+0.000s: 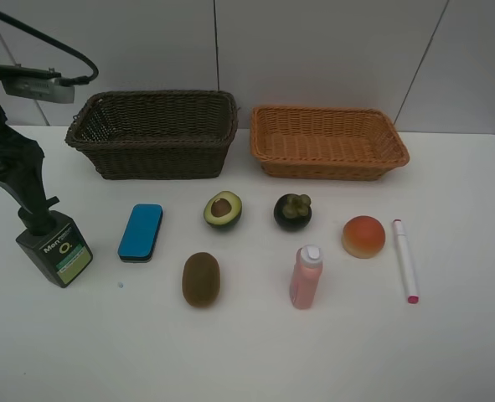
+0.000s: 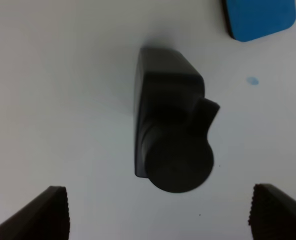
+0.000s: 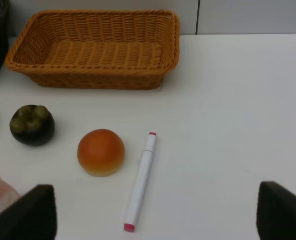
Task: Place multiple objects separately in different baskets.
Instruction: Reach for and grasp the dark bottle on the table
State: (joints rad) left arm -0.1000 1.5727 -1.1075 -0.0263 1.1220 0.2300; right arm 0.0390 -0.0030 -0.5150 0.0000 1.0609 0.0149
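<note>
Your left hand (image 2: 160, 210) stands spread over the dark green pump bottle (image 2: 170, 135), upright on the bench (image 1: 230, 360) between its jaws and untouched, your right hand (image 3: 158, 215) is likewise spread with the white-pink marker (image 3: 140, 182) just ahead, and farther back sit the dark brown basket (image 1: 155, 155) and the light orange basket (image 1: 331, 163).

The dark brown basket (image 1: 155, 134) and the light orange basket (image 1: 327, 142) are woven wicker with a coarse, ribbed surface. The table (image 1: 465, 335) is white, smooth and matt. The kiwi (image 1: 201, 279) has rough, fuzzy brown skin. The orange bun (image 1: 363, 236) is smooth with a slight sheen. The pump bottle (image 1: 54, 247), pink bottle (image 1: 306, 278) and marker (image 1: 405, 260) look like smooth plastic.
</note>
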